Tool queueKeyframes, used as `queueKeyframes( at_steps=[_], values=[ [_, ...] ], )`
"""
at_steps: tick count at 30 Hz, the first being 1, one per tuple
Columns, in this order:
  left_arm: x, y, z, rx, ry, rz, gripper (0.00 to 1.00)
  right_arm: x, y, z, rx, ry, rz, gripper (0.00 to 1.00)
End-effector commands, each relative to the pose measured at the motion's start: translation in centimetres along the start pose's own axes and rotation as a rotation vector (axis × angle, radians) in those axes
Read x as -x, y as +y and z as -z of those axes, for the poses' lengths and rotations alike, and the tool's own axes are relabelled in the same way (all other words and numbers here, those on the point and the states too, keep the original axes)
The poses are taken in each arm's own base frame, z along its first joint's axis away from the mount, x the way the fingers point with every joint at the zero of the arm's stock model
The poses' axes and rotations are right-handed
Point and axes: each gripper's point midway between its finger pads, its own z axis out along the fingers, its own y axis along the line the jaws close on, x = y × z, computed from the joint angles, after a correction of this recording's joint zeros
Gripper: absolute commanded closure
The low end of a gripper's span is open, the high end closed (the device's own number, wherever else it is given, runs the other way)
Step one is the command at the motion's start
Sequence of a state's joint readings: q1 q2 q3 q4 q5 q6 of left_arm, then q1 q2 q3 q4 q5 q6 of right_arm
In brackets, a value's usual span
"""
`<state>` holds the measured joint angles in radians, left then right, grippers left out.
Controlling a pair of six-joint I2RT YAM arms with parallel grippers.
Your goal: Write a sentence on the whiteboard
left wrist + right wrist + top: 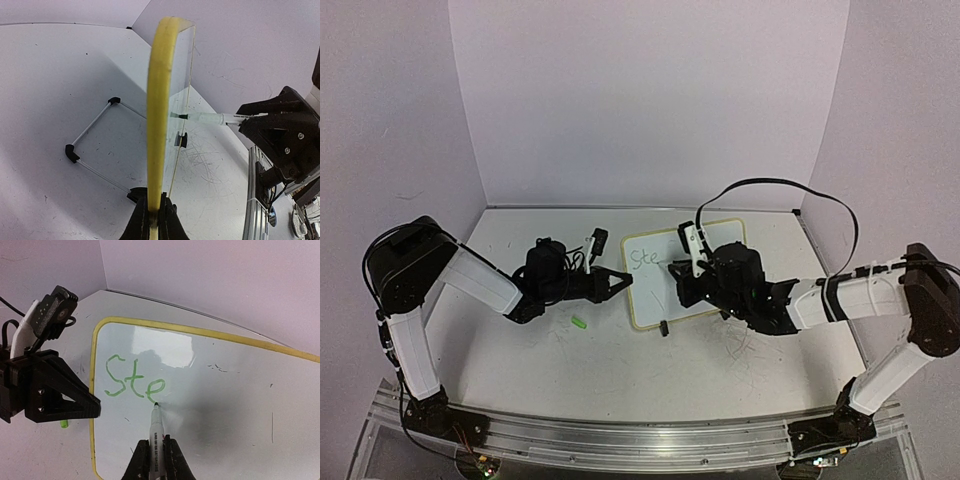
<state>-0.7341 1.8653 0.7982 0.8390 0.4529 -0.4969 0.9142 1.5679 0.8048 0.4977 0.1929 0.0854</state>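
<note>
The whiteboard, with a yellow rim, stands tilted on its wire stand at the table's middle. Green letters "Ste" are on its upper left; they also show in the top view. My left gripper is shut on the board's yellow left edge. My right gripper is shut on a white marker. The marker's tip touches the board just below the "e". In the top view the right gripper is over the board's middle and the left gripper is at its left edge.
A small green marker cap lies on the table left of the board, below the left gripper; it also shows in the right wrist view. Grey scuff marks cover the tabletop. Purple walls close the back and sides.
</note>
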Motion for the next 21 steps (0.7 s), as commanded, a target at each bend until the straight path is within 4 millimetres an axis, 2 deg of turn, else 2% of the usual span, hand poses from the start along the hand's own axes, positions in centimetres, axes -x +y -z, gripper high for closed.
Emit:
queueKeyframes(
  at_steps=[1, 12, 21],
  values=[
    [2.2, -1.6, 0.4, -0.029, -0.047, -0.033, 1.00, 3.0, -0.2, 1.8, 0.024, -0.094, -0.012, 1.00],
    [2.2, -1.7, 0.4, -0.031, -0.047, -0.035, 1.00, 3.8, -0.5, 0.2, -0.006, -0.110, -0.021, 1.00],
    [2.2, -1.6, 0.4, -0.031, -0.045, -0.033, 1.00, 4.4, -1.0, 0.1, -0.034, -0.122, -0.015, 1.00]
  ],
)
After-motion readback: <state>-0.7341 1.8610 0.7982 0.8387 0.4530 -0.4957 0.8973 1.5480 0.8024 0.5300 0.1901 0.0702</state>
